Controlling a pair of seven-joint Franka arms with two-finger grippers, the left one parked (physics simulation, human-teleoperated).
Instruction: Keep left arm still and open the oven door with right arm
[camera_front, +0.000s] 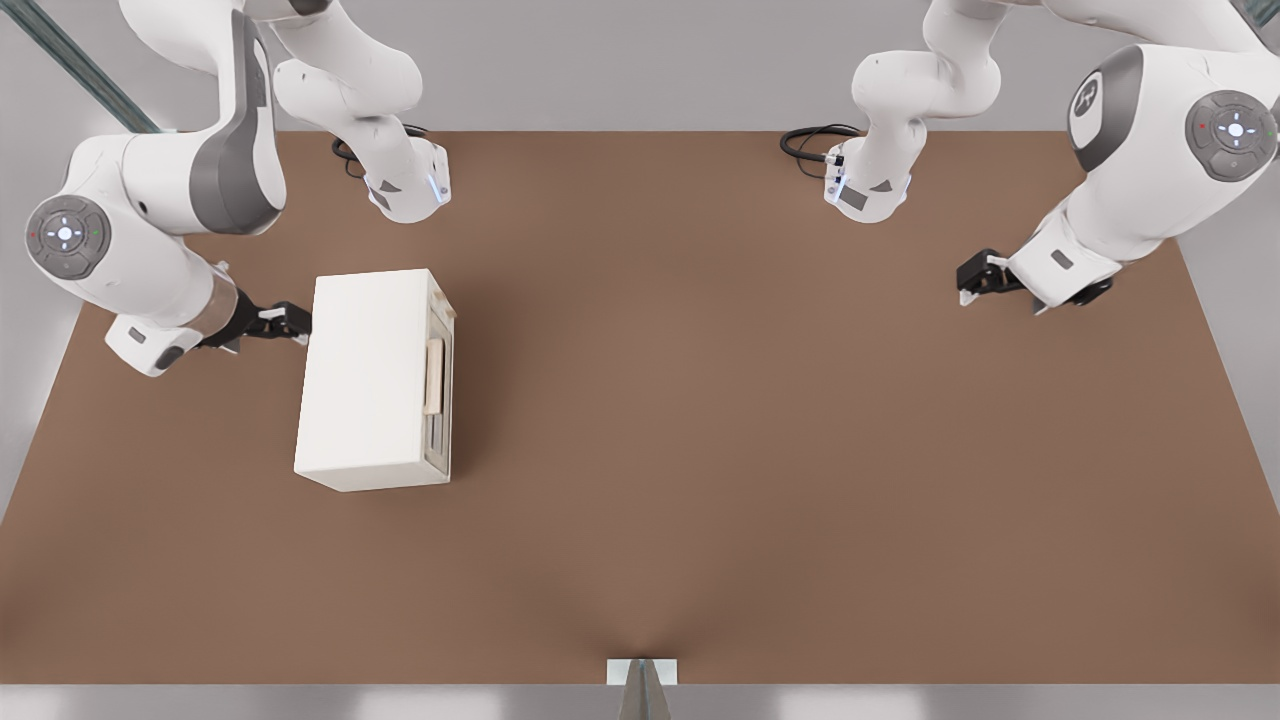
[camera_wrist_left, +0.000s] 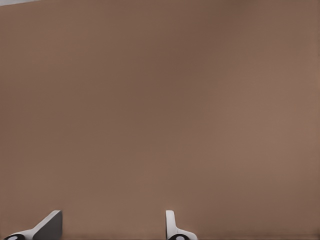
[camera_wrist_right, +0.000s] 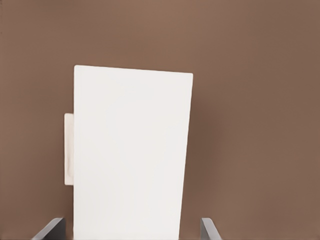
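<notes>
A big brown worktop (camera_front: 700, 450) fills the scene, with pale grey floor around its edges.

The cream-white oven (camera_front: 372, 380) sits on the worktop, toward the front view's left. It is a plain box. The oven door (camera_front: 440, 385) is the side of the oven that faces the front view's right. The door is shut flat against the box. A pale tan handle (camera_front: 434, 376) runs along the door, and a thin strip of dark glass shows next to it.

The claw (camera_front: 292, 322) of the right arm (camera_front: 150, 240) is over the oven. It hovers well above the box, with the oven's top below its fingers. The handle is below the claw and off to one side.

In the right wrist view, the claw (camera_wrist_right: 132, 232) looks down the smooth cream oven (camera_wrist_right: 131, 155). Its two grey fingers (camera_wrist_right: 50, 229) are spread wide, one on each side of the box, and they grip nothing. A small bit of the handle (camera_wrist_right: 69, 150) peeks out past one side of the oven.
</notes>
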